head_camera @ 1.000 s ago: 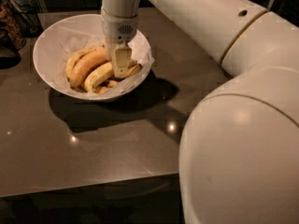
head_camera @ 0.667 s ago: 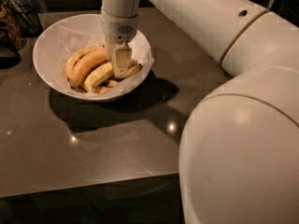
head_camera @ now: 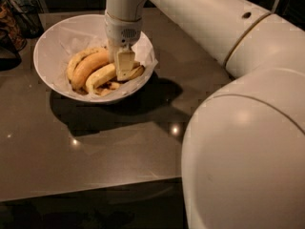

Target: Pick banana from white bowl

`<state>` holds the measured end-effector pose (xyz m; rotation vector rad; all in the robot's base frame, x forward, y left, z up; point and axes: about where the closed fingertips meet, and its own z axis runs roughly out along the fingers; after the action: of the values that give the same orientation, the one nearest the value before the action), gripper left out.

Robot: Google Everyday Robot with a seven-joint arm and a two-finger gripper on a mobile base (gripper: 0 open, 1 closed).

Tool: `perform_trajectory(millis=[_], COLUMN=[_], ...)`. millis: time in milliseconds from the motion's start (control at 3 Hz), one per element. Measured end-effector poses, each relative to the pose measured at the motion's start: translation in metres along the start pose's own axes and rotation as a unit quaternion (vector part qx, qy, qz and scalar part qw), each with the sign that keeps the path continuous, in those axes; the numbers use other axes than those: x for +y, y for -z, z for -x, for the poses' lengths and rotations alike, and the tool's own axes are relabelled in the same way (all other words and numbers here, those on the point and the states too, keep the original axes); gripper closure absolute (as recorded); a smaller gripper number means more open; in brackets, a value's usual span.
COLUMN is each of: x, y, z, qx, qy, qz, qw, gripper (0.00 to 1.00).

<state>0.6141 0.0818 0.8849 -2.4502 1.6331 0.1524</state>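
The white bowl stands at the back left of the dark table, lined with crinkled white paper. Several bananas lie in it. The long pale-yellow banana lies at the front, running right under the gripper. A fatter orange-tan banana lies behind it, and another yellow one at the left. My gripper points straight down into the bowl and sits on the right part of the long banana, hiding that part.
The dark glossy table stretches toward the front edge. Dark cluttered items stand at the far left, next to the bowl. My large white arm fills the right side of the view.
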Motion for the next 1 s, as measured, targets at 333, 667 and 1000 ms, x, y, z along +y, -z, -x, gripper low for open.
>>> perform_trajectory(millis=[333,667,1000], x=[0.0001,0.0014,0.0014], y=[-0.0017,-0.0022,-0.0022], z=[0.0006,-0.0018,-0.0018], qx=[-0.004,-0.006,-0.006], qy=[-0.001,-0.008,-0.008], qz=[0.002,-0.001,-0.001], qw=[1.0,1.0,1.0], gripper=[0.54,0.72,0.95])
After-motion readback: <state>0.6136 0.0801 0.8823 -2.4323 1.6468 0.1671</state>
